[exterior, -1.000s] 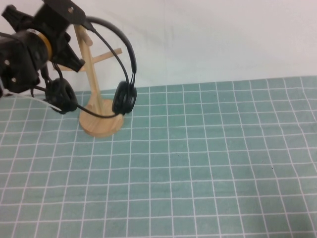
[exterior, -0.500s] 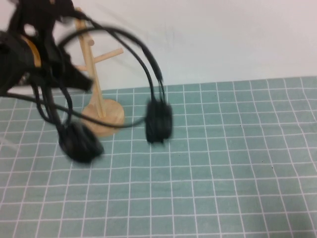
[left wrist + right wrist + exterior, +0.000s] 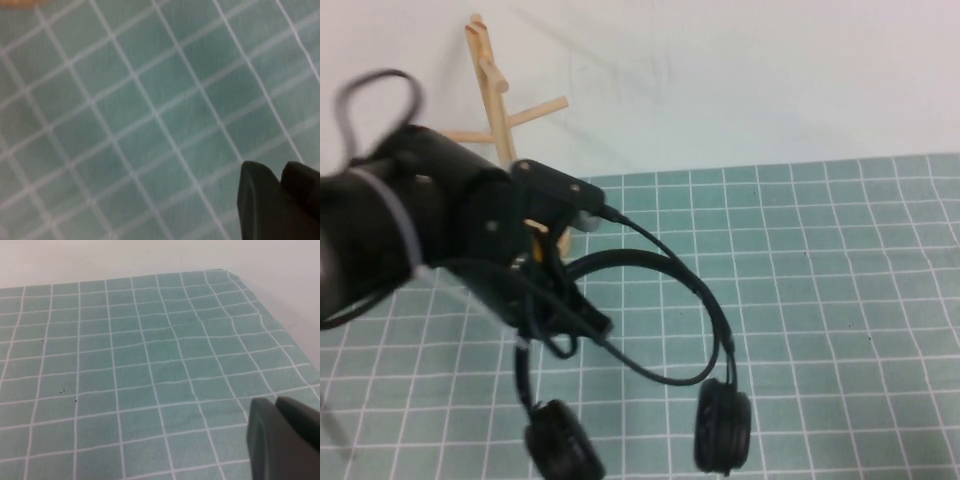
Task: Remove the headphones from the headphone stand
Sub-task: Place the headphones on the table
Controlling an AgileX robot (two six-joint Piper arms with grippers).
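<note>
The matte black over-ear headphones with a thin curved headband (image 3: 705, 305) are seen in the high view held up over the green, white-gridded cloth (image 3: 820, 300), well clear of the light natural-wood headphone stand with angled branch pegs (image 3: 498, 95). The headband is gripped by the black left gripper (image 3: 560, 305), whose fingers are closed on it near one end; the band arcs away toward the robot's right and then down. The two round padded ear cups (image 3: 563, 452) hang low at the near edge of the view, one below the gripper and one further to the right (image 3: 723, 428). A thin black cable is looped near the left gripper and the band. The stand is left upright at the far left of the table, against the white wall (image 3: 770, 70), its lower post and base hidden behind the left arm.

In the left wrist view, only dark fingertips, the gridded cloth and a bit of the stand's base are shown. The right gripper (image 3: 282, 440) appears only in its own wrist view, as a dark grey finger over the bare cloth near the cloth's far corner; its fingers are closed
</note>
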